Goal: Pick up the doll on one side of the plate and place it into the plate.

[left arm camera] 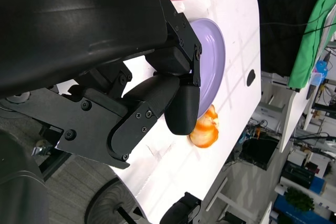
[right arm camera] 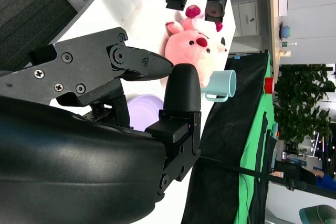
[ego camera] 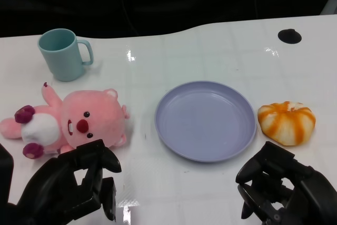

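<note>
White table [ego camera: 210, 51] with bare lilac plate [ego camera: 205, 120], teal mug [ego camera: 63, 54]

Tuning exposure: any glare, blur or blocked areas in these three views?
Head view: small glare spots on the white table, all sharp. Left wrist view: the left hand blocks most of the frame, plate partly seen. Right wrist view: right hand fills the foreground; doll sharp.

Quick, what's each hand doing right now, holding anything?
Left hand: nearly closed, holding nothing, just short of the pink doll.
Right hand: nearly closed, holding nothing.
</note>
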`<move>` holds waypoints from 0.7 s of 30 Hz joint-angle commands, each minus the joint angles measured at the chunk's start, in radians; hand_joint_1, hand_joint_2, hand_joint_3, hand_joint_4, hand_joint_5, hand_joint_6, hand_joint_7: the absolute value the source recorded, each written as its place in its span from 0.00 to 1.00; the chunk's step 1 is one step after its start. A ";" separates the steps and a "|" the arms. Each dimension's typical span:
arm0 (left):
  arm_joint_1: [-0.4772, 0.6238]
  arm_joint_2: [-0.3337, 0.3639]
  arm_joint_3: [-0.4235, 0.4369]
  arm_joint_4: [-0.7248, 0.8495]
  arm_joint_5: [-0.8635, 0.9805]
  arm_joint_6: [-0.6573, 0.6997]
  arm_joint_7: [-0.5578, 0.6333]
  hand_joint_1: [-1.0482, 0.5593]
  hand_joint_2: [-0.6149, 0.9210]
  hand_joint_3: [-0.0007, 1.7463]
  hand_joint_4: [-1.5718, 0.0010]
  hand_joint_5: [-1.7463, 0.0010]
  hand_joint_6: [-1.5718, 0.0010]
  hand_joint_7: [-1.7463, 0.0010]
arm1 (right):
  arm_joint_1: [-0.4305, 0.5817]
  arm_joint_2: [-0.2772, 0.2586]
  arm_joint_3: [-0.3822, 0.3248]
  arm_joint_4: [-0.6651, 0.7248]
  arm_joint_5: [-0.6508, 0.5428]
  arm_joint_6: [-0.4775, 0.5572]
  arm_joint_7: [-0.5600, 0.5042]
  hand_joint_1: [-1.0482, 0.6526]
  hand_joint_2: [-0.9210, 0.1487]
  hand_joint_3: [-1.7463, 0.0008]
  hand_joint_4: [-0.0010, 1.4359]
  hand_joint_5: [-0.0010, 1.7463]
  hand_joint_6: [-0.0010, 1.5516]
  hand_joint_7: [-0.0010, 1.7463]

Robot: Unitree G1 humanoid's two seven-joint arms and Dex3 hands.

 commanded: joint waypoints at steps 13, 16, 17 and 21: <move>-0.007 0.014 0.004 0.005 0.012 -0.010 -0.006 0.63 0.69 0.82 0.38 0.00 0.49 0.04 | -0.003 -0.007 -0.003 -0.002 0.002 -0.016 0.002 0.42 0.03 0.66 0.43 0.99 0.32 0.91; -0.006 0.015 0.003 0.004 0.013 -0.010 -0.005 0.63 0.69 0.82 0.38 0.00 0.49 0.04 | -0.004 -0.009 -0.001 -0.001 -0.008 -0.018 -0.001 0.41 0.04 0.66 0.43 1.00 0.32 0.91; -0.006 0.015 0.003 0.003 0.013 -0.008 -0.003 0.63 0.69 0.82 0.38 0.00 0.49 0.04 | -0.004 -0.009 0.000 -0.002 -0.011 -0.018 -0.003 0.42 0.04 0.66 0.43 1.00 0.32 0.91; -0.007 0.013 0.003 0.001 0.016 -0.003 0.004 0.63 0.69 0.82 0.38 0.00 0.49 0.03 | -0.004 -0.008 0.000 -0.005 -0.009 -0.012 -0.004 0.42 0.04 0.65 0.43 0.99 0.33 0.91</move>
